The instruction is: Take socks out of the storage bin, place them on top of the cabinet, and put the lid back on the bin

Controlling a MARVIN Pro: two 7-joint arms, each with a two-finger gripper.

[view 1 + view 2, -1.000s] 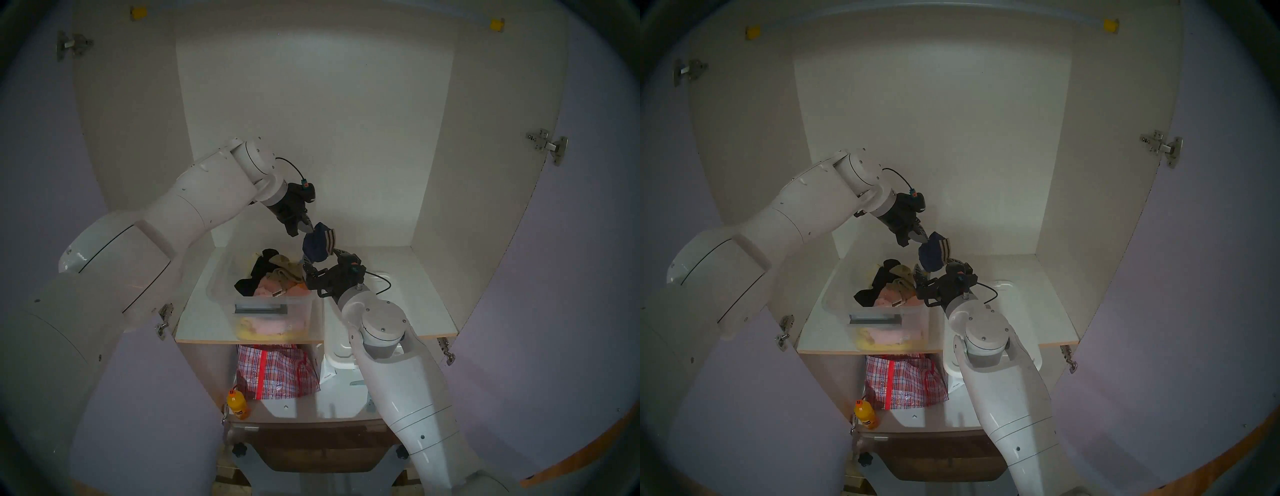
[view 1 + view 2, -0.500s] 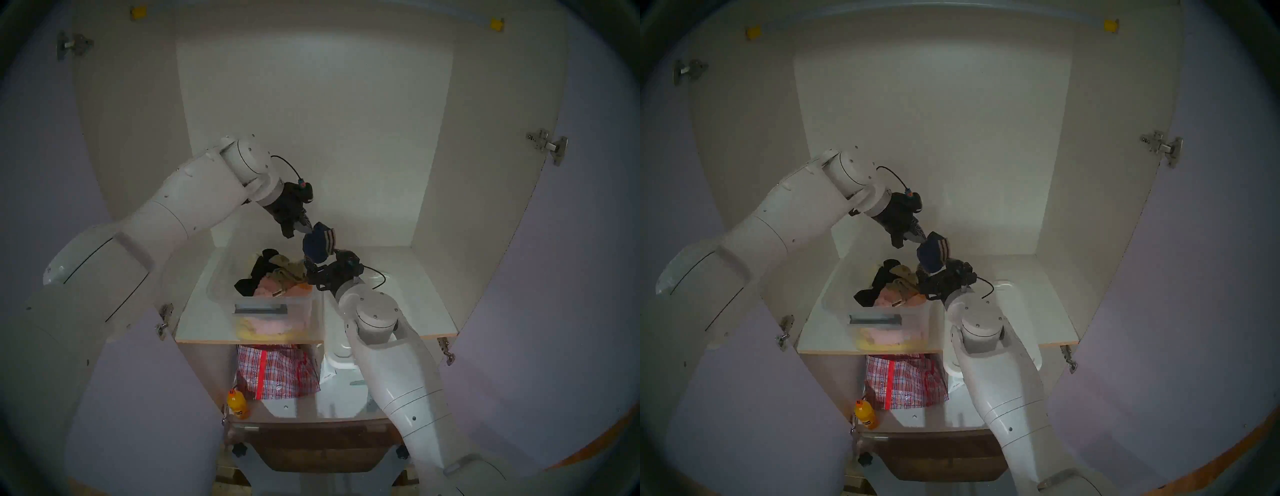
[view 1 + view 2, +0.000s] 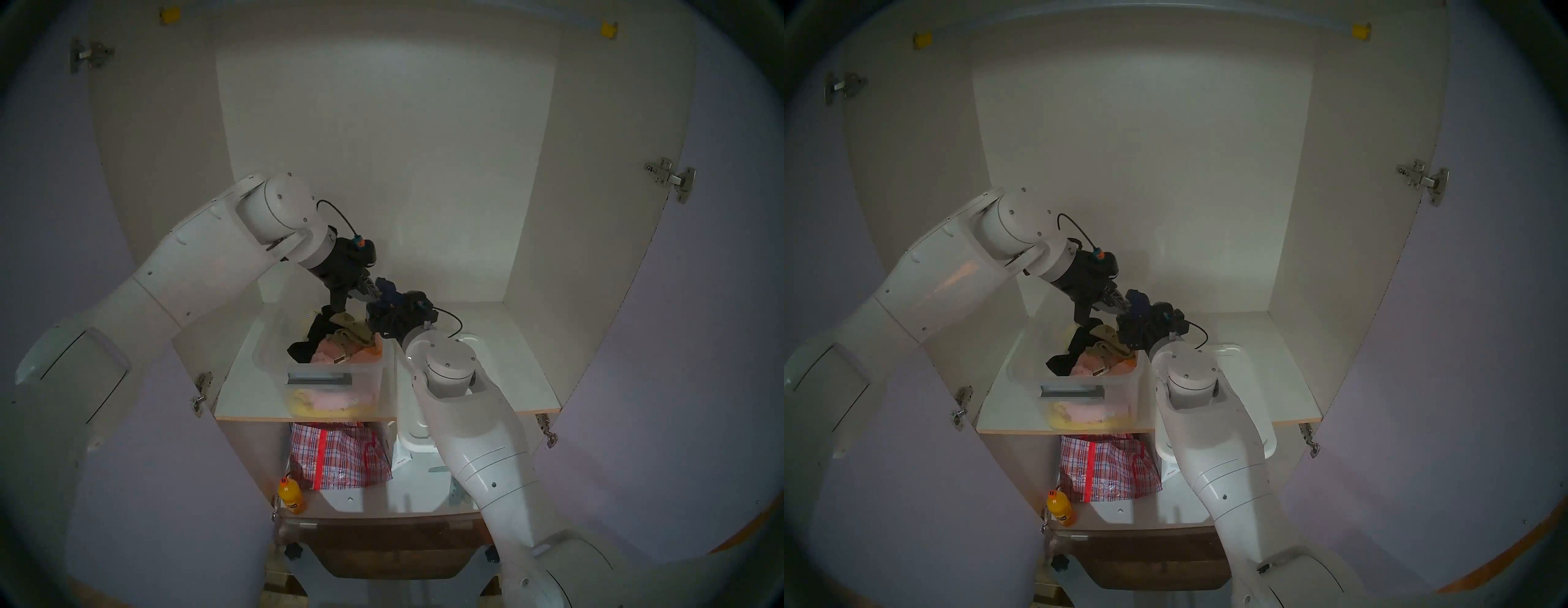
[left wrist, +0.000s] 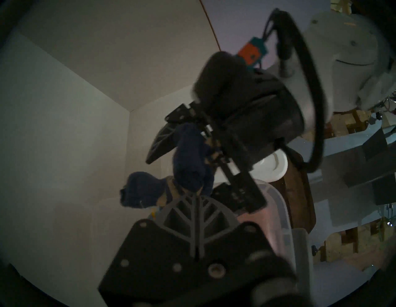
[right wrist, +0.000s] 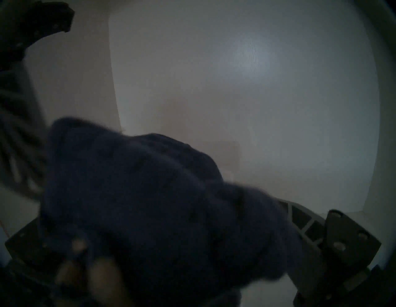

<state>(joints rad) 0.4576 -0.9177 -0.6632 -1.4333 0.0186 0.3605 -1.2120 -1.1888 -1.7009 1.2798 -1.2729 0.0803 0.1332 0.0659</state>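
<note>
My left pincer (image 3: 370, 294) is pinched tight on the navy socks (image 3: 388, 293), up above the storage bin (image 3: 271, 352)'s back corner. My right pincer (image 3: 379, 314) gapes around them. The lid (image 3: 471, 342) lies on the shelf (image 3: 526, 382).

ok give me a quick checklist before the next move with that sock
1. Left gripper pinching the navy sock: ok, fingers shut on it.
2. Right gripper gripping the same sock: not yet; its fingers flank the fabric.
3. Sock clear of the bin: ok, hanging above the rim.
4. Lid off the bin: ok, lying on the shelf to its right.
5. Free shelf for the sock: ok.
</note>
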